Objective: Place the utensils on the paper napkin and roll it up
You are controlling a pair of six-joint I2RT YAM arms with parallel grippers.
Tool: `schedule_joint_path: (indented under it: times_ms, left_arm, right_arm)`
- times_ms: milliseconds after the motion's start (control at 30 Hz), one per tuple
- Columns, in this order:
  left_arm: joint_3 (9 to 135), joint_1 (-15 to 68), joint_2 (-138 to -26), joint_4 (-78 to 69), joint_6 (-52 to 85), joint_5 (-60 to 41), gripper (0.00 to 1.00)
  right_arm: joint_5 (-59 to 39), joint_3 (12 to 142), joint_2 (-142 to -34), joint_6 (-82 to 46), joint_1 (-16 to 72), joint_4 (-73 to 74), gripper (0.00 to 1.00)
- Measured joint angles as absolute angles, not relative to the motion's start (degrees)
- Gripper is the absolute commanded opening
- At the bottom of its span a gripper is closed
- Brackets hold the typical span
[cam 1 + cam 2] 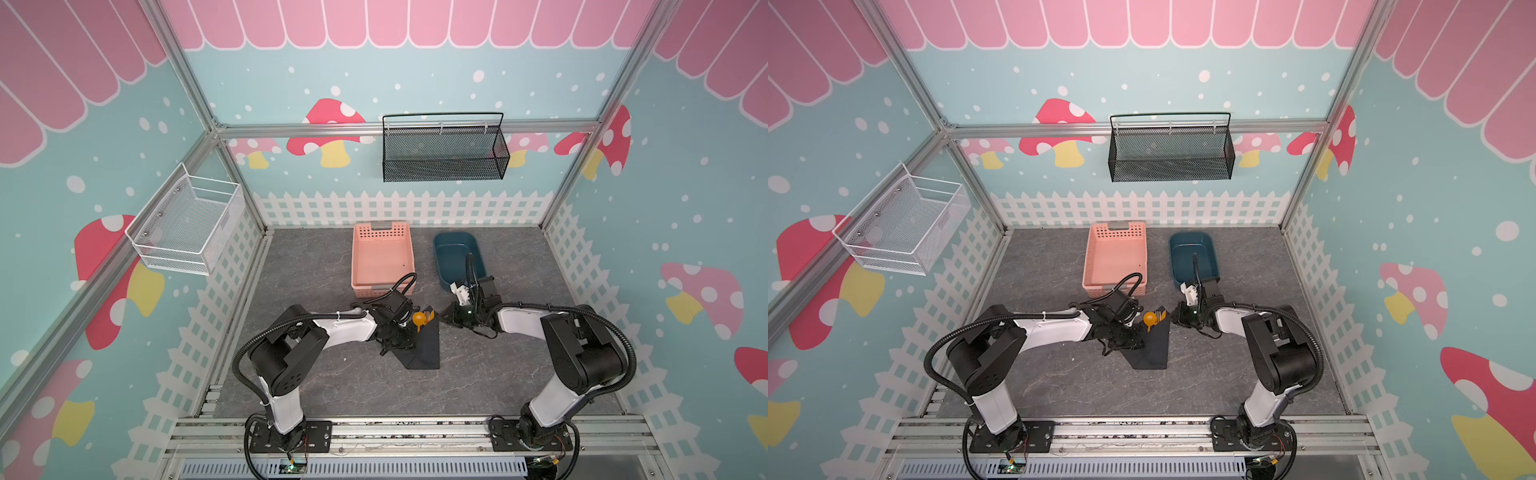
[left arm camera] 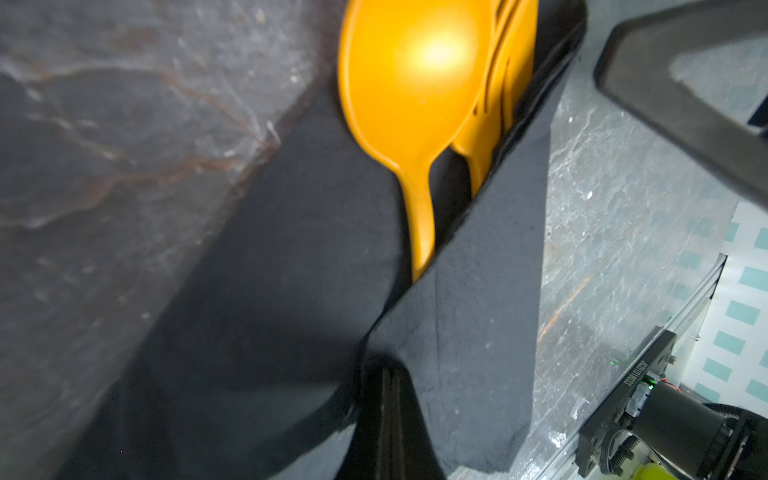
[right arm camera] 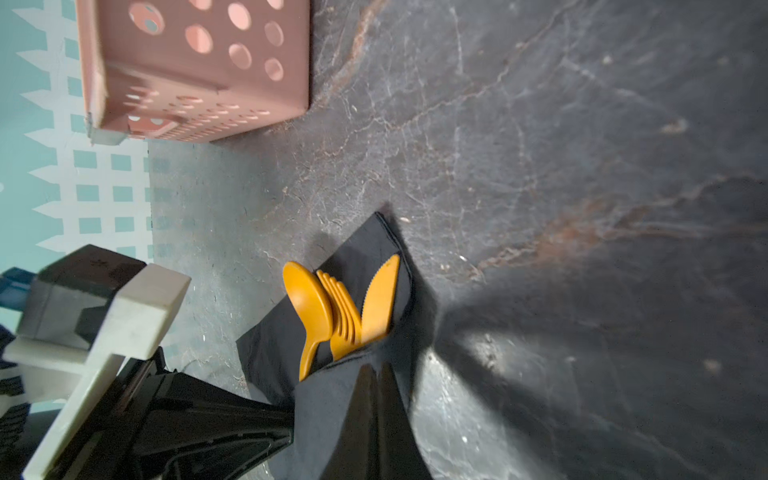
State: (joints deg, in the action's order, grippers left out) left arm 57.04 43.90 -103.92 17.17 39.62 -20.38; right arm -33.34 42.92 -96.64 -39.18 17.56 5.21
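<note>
Mid-frame in both top views, the matte black paper napkin [image 1: 428,351] has a flap folded over the orange plastic utensils [image 1: 419,318], likely trapping them for rolling; left hand [image 2: 384,399] pinches it, right hand [image 3: 376,390] closed alongside.

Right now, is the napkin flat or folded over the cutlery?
Folded: a paper napkin flap covers the handles of the utensils; their heads stick out.

Teal mushroom-print walls [image 1: 415,83], grey marbled floor [image 1: 316,270], aluminium frame [image 1: 291,132], black mesh wall basket [image 1: 444,153], white mesh wall basket [image 1: 187,224]
</note>
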Motion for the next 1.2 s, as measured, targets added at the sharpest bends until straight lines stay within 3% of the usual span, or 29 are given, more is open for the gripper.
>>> schedule_joint_path:
  times_ms: [500,933,1200]
  left_arm:
    - [57.04,43.9,-103.92,17.17,39.62,-20.45,0.02]
    - [57.01,44.62,-103.92,16.75,39.86,-20.32,0.02]
    - [56.25,45.89,-103.48,15.68,40.42,-19.53,0.02]
  right_arm:
    - [-33.23,43.92,-101.19,-38.79,17.19,6.94,0.01]
    - [-31.18,42.11,-84.79,-39.2,16.99,-0.27,0.01]
    - [-31.79,40.88,-82.17,-42.57,24.53,-2.72,0.02]
